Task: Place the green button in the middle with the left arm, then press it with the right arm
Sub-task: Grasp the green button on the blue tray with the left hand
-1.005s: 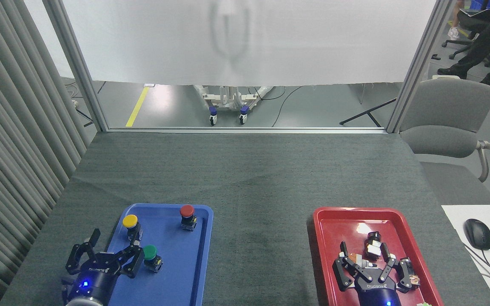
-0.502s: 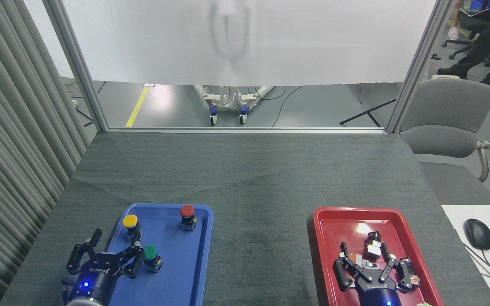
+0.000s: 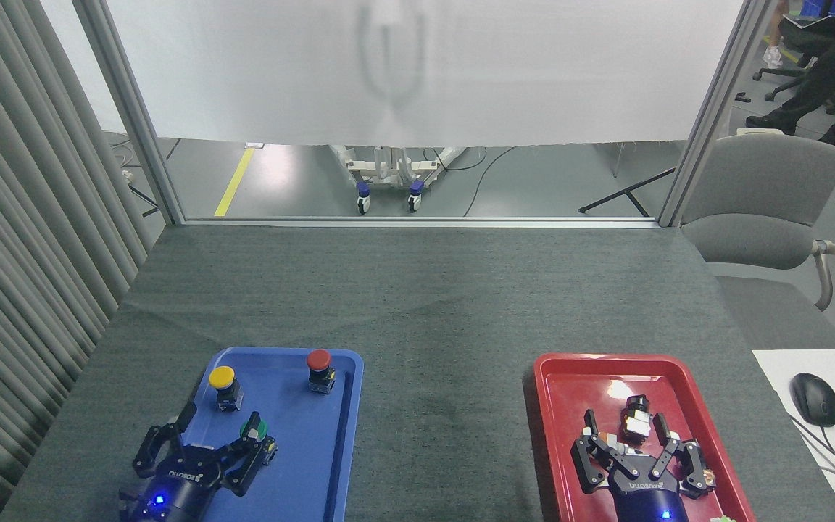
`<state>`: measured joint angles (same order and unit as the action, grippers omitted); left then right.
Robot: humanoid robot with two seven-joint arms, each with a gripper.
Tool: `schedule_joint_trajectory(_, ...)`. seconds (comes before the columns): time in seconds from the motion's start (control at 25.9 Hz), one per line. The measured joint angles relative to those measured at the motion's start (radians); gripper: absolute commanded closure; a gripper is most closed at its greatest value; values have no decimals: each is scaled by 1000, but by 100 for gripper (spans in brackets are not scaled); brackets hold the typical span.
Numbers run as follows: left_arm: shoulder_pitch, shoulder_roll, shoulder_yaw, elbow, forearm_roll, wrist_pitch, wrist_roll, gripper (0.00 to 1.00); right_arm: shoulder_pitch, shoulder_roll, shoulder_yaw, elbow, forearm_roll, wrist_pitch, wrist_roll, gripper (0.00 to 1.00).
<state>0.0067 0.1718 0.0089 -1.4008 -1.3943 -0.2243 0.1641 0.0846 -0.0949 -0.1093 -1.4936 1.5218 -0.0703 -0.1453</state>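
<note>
open left pincer (image 3: 204, 449) against green button (image 3: 258, 429)

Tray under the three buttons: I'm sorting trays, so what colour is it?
Blue tray, clearest in the head view.

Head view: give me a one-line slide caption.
Left pincer, fingers spread, reaches the green button in the blue tray; right pincer open over the red tray.

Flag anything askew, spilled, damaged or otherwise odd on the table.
Nothing stands out. The yellow button, red button and green button stand upright in the blue tray; small parts lie loose in the red tray. No spills or visible damage.
</note>
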Motion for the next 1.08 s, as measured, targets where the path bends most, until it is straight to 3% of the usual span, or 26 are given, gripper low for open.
schedule_joint_trajectory(0.27,13,1,-48,21,-2,-4,3,1,5,-2,-3,0,0,-2,2,0)
schedule_joint_trajectory(0.85,-47,2,-72,200,-2,-26,1,2,7,10,8,-6,-1,-10,5,0)
schedule_joint_trajectory(1.08,-109,1,-78,281,0,-53,-9,22,16,13,14,-6,-2,-10,5,0)
